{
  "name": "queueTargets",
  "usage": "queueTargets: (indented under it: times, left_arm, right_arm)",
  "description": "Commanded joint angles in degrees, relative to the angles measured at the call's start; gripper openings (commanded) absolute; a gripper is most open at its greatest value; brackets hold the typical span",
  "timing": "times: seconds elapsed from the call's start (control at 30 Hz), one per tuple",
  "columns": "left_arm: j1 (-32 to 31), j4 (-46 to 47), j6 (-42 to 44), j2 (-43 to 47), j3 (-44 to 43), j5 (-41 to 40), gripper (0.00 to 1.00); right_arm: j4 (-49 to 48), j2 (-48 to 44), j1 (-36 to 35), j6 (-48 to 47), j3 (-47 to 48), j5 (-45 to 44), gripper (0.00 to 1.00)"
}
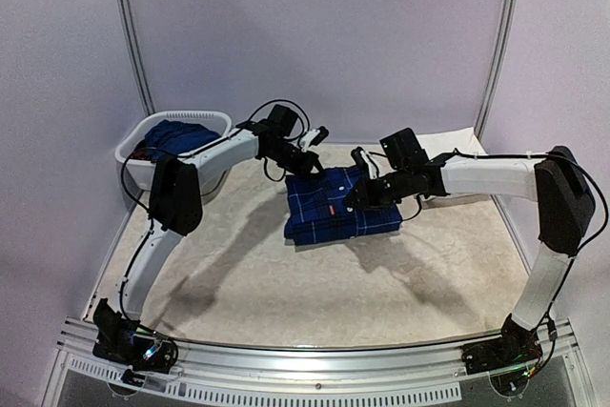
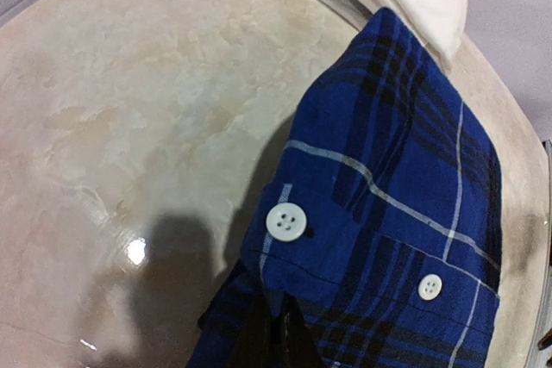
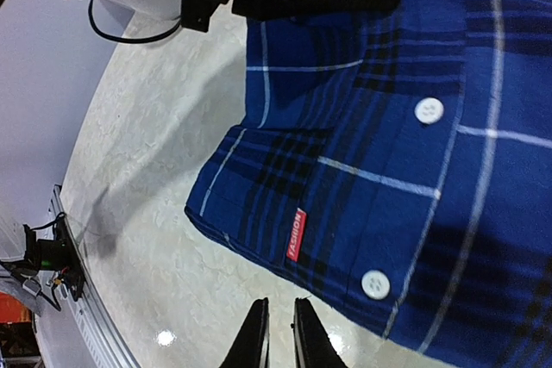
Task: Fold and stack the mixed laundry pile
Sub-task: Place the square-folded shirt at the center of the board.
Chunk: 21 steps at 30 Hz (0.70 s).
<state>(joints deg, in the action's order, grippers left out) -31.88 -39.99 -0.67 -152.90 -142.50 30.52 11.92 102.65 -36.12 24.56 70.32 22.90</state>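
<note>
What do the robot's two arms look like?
The left arm and right arm have smooth white tubes joined by chunky black elbows and black bases. Thin black cables loop near the wrists. The right gripper ends in two slim black fingers.

Basket (image 1: pixel 136 167) sits far left on the marble table (image 1: pixel 286 283).

Folded navy plaid cloth shirt (image 1: pixel 341 205) mid-table on beige marbled tabletop (image 1: pixel 248 283). White oval plastic basket (image 1: pixel 129 154) back-left, blue cloth garments (image 1: pixel 181 135) inside. White folded cloth (image 1: pixel 462 140) back-right, behind the shirt.
</note>
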Motion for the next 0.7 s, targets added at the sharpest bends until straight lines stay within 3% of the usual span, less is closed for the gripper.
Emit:
queueTargets:
  times: [0.0, 0.33, 0.47, 0.53, 0.67]
  left_arm:
    - [-1.9, 3.3, 1.9, -0.7, -1.0, 2.0, 0.0]
    - [-1.8, 4.5, 2.2, -1.0, -0.1, -2.2, 0.0]
    - [-1.6, 4.7, 1.7, -1.2, -0.6, -2.2, 0.06]
    - [-1.6, 4.5, 1.2, -0.4, -0.3, -1.8, 0.14]
    - [-1.8, 4.7, 0.9, 4.2, 3.6, -1.8, 0.42]
  right_arm:
    - [-0.7, 3.5, -0.6, 0.5, 2.8, 0.1, 0.1]
    - [-0.4, 14.2, -0.6, 2.5, 4.2, -4.3, 0.08]
    - [-2.4, 17.9, -0.6, 4.1, 2.7, -4.9, 0.08]
    - [-2.2, 19.1, -0.6, 5.0, 2.7, -5.6, 0.07]
    - [-2.1, 18.9, -0.6, 5.6, 3.0, -5.7, 0.07]
